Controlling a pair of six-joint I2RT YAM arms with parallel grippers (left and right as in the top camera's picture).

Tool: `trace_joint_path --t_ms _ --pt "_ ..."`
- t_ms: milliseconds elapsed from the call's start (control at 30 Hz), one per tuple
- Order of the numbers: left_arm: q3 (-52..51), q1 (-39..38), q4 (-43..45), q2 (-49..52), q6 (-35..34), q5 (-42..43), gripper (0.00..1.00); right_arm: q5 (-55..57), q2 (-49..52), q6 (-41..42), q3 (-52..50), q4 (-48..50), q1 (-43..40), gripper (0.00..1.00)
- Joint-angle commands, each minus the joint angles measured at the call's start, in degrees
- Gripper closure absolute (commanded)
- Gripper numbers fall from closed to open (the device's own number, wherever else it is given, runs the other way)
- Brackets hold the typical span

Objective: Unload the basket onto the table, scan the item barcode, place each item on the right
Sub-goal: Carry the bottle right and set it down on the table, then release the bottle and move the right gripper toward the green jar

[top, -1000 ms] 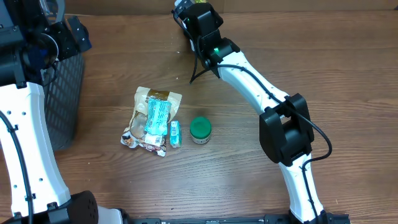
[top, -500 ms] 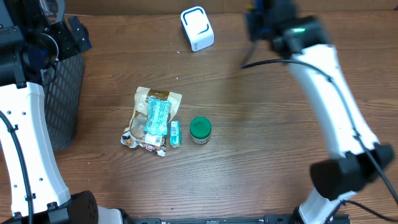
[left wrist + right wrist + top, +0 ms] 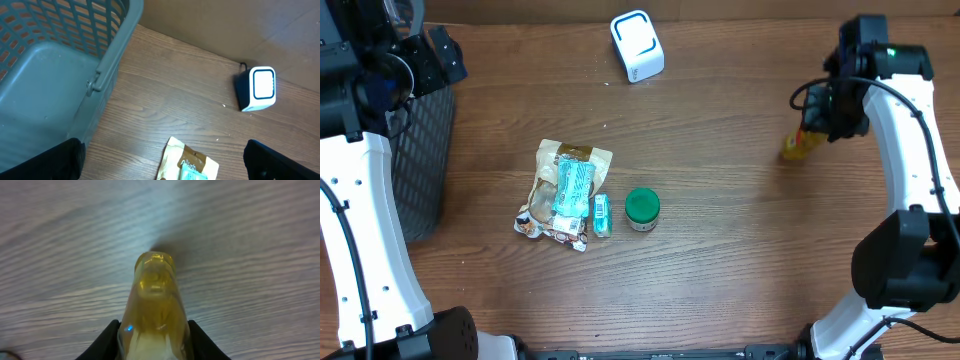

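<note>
Right gripper pinched on a yellow item, translucent and bottle-shaped, nose pointing away from the wrist; the item hangs low over the bare table at the right side, whether touching the wood cannot be told. No barcode shows on the faces in view. Scanner, white with a dark-rimmed window, sits at the far edge near the middle, well apart from the held item. Left gripper spread wide and empty, hovering by the grey basket at the far left. A heap of packets and a green-lidded jar lie mid-table, untouched. Judged step: item in hand, presentation to the scanner not evident from here. Next move likely calls for releasing it onto the table there at the right side.
</note>
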Motion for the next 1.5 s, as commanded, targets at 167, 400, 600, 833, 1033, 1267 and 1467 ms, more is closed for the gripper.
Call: trace_joint_path --t_ms 167,400,600,833,1033,1267,1467 --pt "1.5 -0.1 0.1 0.2 0.9 0.4 0.00 -1.4 -0.5 0.4 -5.9 4.4 -0.2 0.79" --pt "1.5 -0.1 0.1 0.2 0.9 0.3 0.00 -1.3 -0.5 0.5 -5.9 4.4 -0.2 0.18" --pt "1.5 -0.1 0.1 0.2 0.9 0.4 0.01 -1.4 -0.5 0.5 -0.3 2.5 -0.2 0.09" --pt "1.5 -0.1 0.1 0.2 0.9 0.4 0.00 -7.8 -0.5 0.7 16.2 -8.5 2.6 0.08" --pt "1.5 -0.1 0.1 0.2 0.9 0.3 0.00 -20.0 -0.5 0.7 19.9 -14.2 8.0 0.00" --pt "1.5 -0.1 0.1 0.2 0.9 0.4 0.00 -20.9 -0.5 0.7 19.7 -16.3 14.3 0.00" --pt "1.5 -0.1 0.1 0.2 0.9 0.4 0.00 -20.9 -0.5 1.7 19.7 -17.2 20.3 0.00"
